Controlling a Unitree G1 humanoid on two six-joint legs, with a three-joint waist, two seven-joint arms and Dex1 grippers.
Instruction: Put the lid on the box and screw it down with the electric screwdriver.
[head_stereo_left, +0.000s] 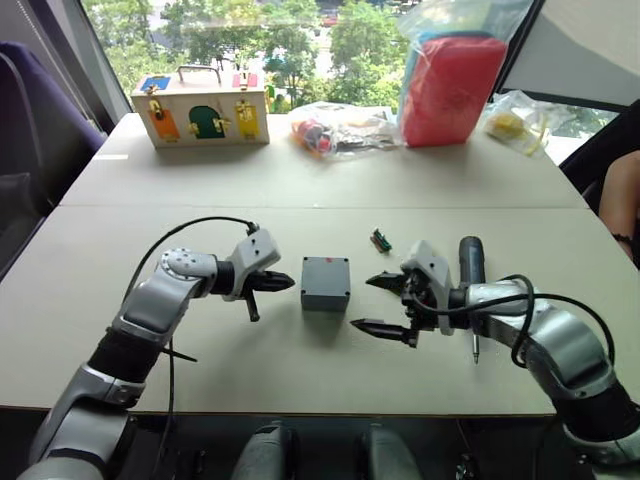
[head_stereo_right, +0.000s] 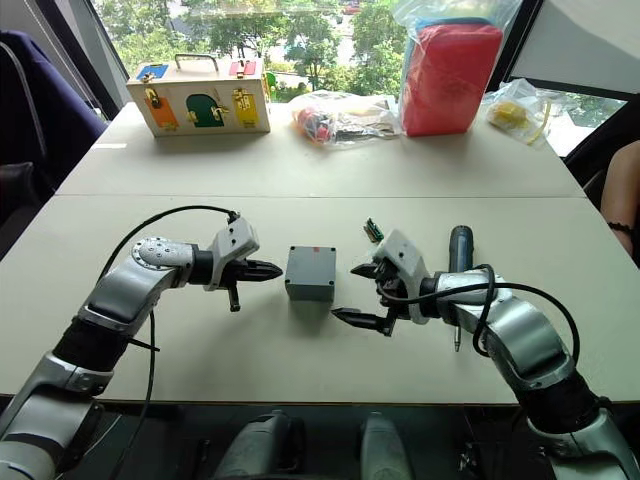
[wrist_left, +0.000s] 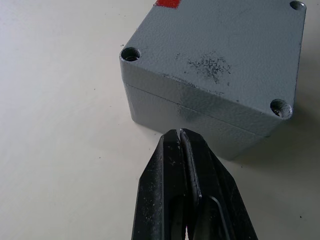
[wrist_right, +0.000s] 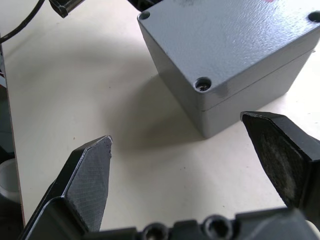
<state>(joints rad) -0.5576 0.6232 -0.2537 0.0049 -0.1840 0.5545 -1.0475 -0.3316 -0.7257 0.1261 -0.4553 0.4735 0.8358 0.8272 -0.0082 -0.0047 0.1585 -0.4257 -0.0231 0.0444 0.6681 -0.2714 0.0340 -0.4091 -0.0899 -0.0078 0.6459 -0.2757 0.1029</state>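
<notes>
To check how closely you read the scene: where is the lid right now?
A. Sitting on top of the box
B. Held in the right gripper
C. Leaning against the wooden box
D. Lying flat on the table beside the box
A. The lid sits on the box, with a seam line running between them, and its corner screw holes face up; the right gripper is open and empty beside it.

Both arms reach forward and bend inward toward each other, the left gripper (head_stereo_left: 277, 283) with its two black fingers pressed together into one point, and the right gripper (head_stereo_left: 376, 303) with its fingers spread wide apart.
</notes>
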